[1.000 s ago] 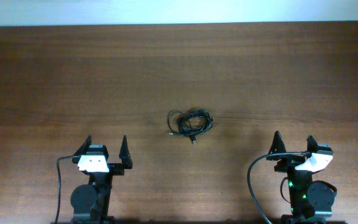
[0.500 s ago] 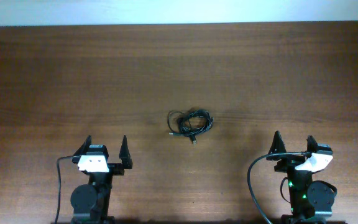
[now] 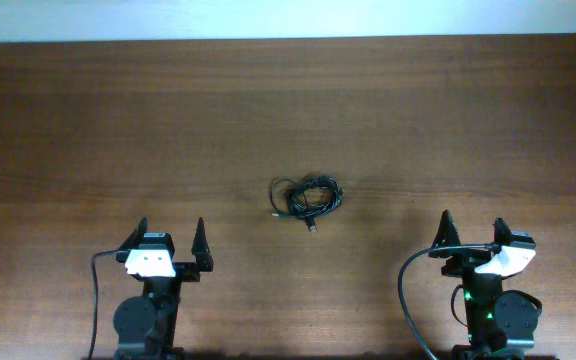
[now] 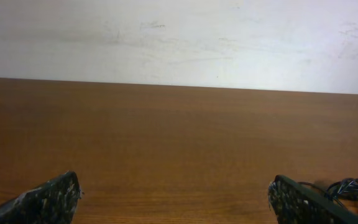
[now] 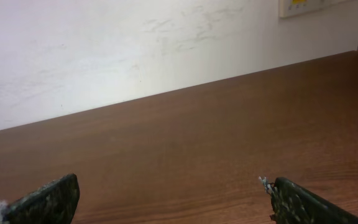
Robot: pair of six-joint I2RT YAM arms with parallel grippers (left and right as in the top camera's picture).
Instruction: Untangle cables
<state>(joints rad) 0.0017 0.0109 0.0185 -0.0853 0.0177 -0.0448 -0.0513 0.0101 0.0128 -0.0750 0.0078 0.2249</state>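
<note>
The left claw sits at the near left of the tabletop, its two dark fingers spread wide apart with nothing between them. Its wrist view shows the same: the left claw frames bare brown wood between one fingertip at each lower corner. The right claw sits at the near right, likewise spread wide and holding nothing. In its own wrist view, the right claw has only wood grain between the fingers.

Both arms stand at the near edge. A thick black lead curves beside the left base, and another thick lead loops by the right base.

The cables lie as one small knotted black bundle near the middle of the tabletop, farther out than both claws and between them. They are well apart from either claw and somewhat closer to the left one. A short plug end pokes out on the near side of the bundle. In the left wrist view, the cables show just past the right-hand fingertip.

Beyond the far edge rises a pale wall. A wall plate shows at the upper right of the right wrist view.
</note>
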